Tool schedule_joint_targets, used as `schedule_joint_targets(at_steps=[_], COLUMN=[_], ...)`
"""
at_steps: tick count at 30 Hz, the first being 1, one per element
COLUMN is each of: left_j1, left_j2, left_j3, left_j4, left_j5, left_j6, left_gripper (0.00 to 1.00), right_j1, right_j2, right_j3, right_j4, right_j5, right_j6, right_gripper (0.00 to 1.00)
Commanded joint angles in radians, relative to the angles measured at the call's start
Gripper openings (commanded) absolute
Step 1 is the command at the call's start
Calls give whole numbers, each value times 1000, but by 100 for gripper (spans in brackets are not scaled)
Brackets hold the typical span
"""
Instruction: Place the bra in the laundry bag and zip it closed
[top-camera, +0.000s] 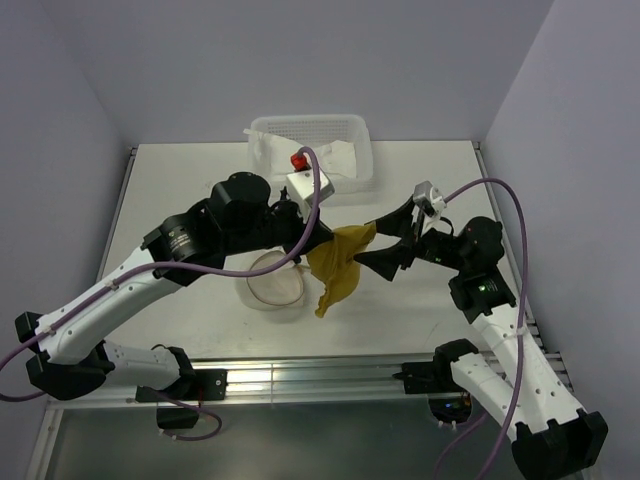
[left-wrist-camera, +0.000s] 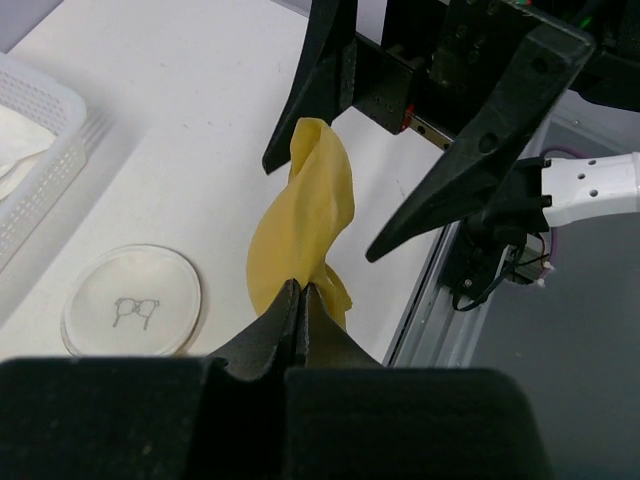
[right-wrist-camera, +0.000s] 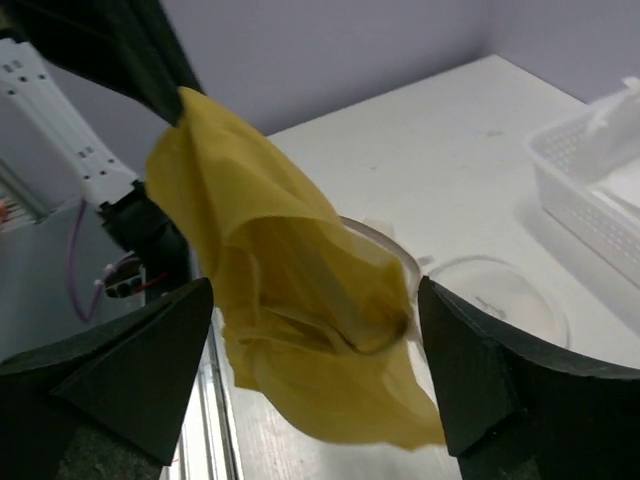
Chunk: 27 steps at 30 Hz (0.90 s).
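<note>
Mustard bra (top-camera: 340, 265) hangs just beside the laundry bag (top-camera: 268, 300), pinched by left jaws; right jaws spread.

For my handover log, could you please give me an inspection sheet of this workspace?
Surface: white table, matte.
Job's things: bra hangs in the air by the open laundry bag, not inside; disc lid lies flat on the table, apart.
Clutter: white basket holding white cloth.
Grippers: left pincer shut on the bra; right pincer open, straddling it.
Cables: purple cables loop along both arms.
Surroundings: lilac walls; metal rail at the near edge.
</note>
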<state>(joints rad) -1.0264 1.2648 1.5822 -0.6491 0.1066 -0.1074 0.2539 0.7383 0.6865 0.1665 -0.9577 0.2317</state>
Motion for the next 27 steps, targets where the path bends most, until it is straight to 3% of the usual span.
schedule_joint_targets(at_steps=[1,3,6,7,9,10,12,13,14,16,19,21,23,24,26,27], left_j1=[-1,-1,-1,-1,-1,-1,0,3,6,6,6,6,6,6,6,5], left_j2=[-18,-16,-27,-31,-54,-62,-85,-94,-102,-136,-205,-252,-278,-297,-323,-332], left_j3=[21,25,24,18,10,1,-14,-37,-48,-88,-173,-227,-310,-339,-408,-445], left_j4=[25,25,25,26,28,25,20,26,28,51,107,135,172,186,238,258], left_j5=[50,64,44,29,-60,-105,-325,-379,-407,-424,-424,-395,-354,-335,-300,-292], left_j6=[21,20,17,11,-1,-24,-53,-87,-104,-153,-214,-238,-273,-291,-311,-324], left_gripper=[0,0,0,0,1,21,55,79,84,91,92,91,91,91,91,91], right_j1=[30,45,47,48,48,47,47,47,47,47,47,47,61,74,100,99], right_j2=[-13,-5,13,19,10,7,-7,-16,-16,16,139,208,162,59,-32,-69], right_j3=[2,-5,-19,-10,5,31,59,100,129,227,377,433,362,302,203,249], right_j4=[103,129,249,248,191,164,76,41,-3,-125,-327,-450,-380,-144,-12,-107], right_j5=[-98,-82,-90,-82,-41,-24,28,62,101,240,538,518,305,228,255,330], right_j6=[44,66,138,141,129,127,116,116,115,127,188,181,248,297,351,307], right_gripper=[88,83,50,28,7,3,0,0,0,0,0,0,0,0,0,0])
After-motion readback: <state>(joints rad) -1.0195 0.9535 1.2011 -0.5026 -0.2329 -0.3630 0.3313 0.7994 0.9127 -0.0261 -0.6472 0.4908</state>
